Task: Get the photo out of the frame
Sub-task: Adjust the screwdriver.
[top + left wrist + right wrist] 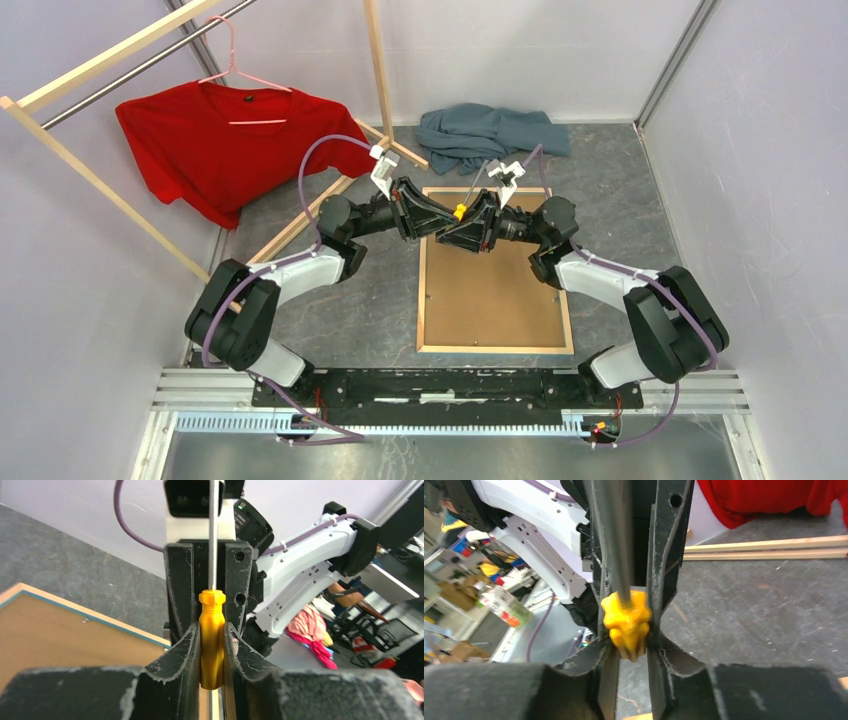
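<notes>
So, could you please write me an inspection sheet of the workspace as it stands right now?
Surface: grey table, scuffed.
Job's things: frame lies face down, brown backing board in place; photo not in view.
Clutter: red T-shirt on a hanger on the wooden rack; blue-grey cloth crumpled beyond the frame.
Pincers: left pincer shut on the yellow handle of a screwdriver; right pincer around the handle's butt end, grip unclear.
Cables: purple cable loops off each wrist; no snag seen.
Surroundings: pale walls on three sides; cluttered room beyond.
</notes>
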Robot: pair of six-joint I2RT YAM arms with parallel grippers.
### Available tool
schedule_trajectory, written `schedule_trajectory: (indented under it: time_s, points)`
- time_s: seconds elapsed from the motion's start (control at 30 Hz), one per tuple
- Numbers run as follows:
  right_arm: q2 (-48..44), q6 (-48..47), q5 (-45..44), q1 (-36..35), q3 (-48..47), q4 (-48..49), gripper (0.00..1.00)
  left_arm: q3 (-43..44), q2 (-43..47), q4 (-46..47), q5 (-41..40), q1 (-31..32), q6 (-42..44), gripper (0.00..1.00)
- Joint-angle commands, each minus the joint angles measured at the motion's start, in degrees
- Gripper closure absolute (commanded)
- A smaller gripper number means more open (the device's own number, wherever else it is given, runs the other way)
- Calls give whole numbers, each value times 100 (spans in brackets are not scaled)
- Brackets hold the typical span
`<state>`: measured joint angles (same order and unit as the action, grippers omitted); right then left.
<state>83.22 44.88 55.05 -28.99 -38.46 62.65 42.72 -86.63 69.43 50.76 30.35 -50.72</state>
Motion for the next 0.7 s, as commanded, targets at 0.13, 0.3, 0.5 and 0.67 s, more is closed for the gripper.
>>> schedule_trajectory:
  time_s: [0.13, 0.3, 0.5, 0.67]
  points:
    - [-208, -123, 138, 12, -48, 395, 90, -33, 116, 217, 1, -28, 220, 98]
    - [-282, -390, 274, 33, -171, 38, 100, -65, 166, 179, 94, -33, 296, 81]
    - [-574, -2777, 572, 46, -845, -3303, 100, 98, 394, 84, 273, -287, 221, 47]
    - [-1030, -4904, 591, 52, -1032, -5732, 100, 413, 639, -583, 722, -449, 556, 26]
